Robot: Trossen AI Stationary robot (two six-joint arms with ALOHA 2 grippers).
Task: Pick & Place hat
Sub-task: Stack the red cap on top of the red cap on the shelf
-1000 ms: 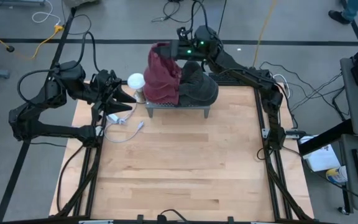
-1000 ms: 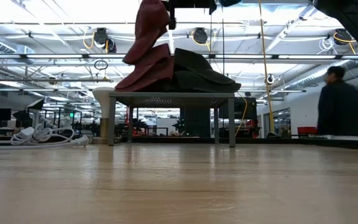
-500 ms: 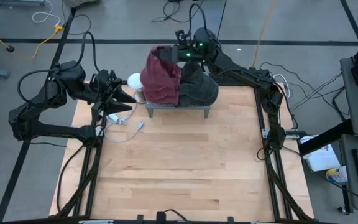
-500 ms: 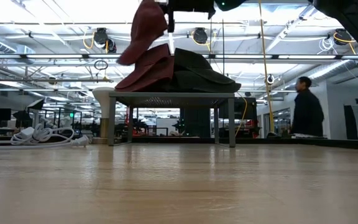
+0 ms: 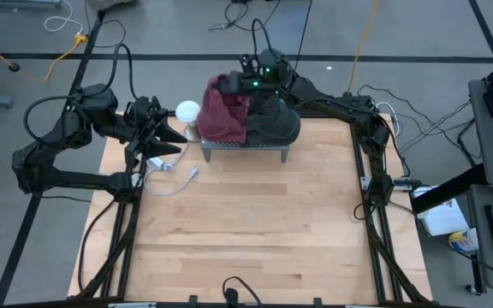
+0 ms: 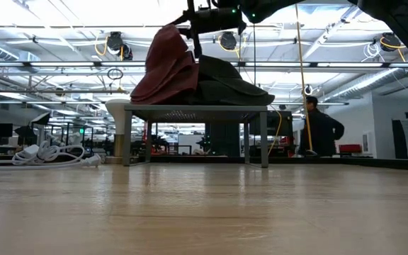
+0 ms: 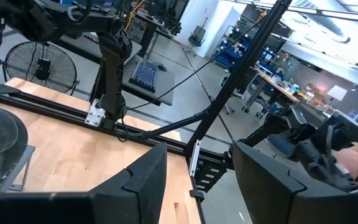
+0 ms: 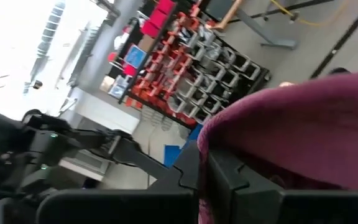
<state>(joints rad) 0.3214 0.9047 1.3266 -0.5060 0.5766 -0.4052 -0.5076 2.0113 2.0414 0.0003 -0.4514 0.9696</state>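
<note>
A maroon hat (image 5: 225, 111) is heaped on a small grey stand (image 5: 245, 147) at the table's far edge, leaning against a dark grey hat (image 5: 274, 118) that lies on the same stand. My right gripper (image 5: 234, 83) is at the maroon hat's top, shut on it; the low view shows it above the stand (image 6: 193, 21). My left gripper (image 5: 176, 137) waits open to the left of the stand, and its wrist view shows the two fingers apart (image 7: 197, 180). My right gripper pinches the maroon hat's upper edge (image 6: 181, 32) between its two fingers, coming about level from the table's right. In its wrist view the maroon cloth (image 8: 303, 130) drapes over a finger (image 8: 191, 171). The hat's lower part (image 6: 163, 88) rests on the stand.
A white rounded object (image 5: 187, 110) stands beside the stand's left end. A white plug and cable (image 5: 163, 164) lie near the left gripper, seen as a coil (image 6: 41, 154) in the low view. A person (image 6: 321, 131) walks in the room behind. Bare wood (image 5: 246, 222) fills the near half.
My right gripper has come down toward the stand, staying shut on the maroon hat. The hat's top, which was drawn up high above the stand, has sunk and now slumps onto the pile beside the dark hat. The person behind has walked leftward.
</note>
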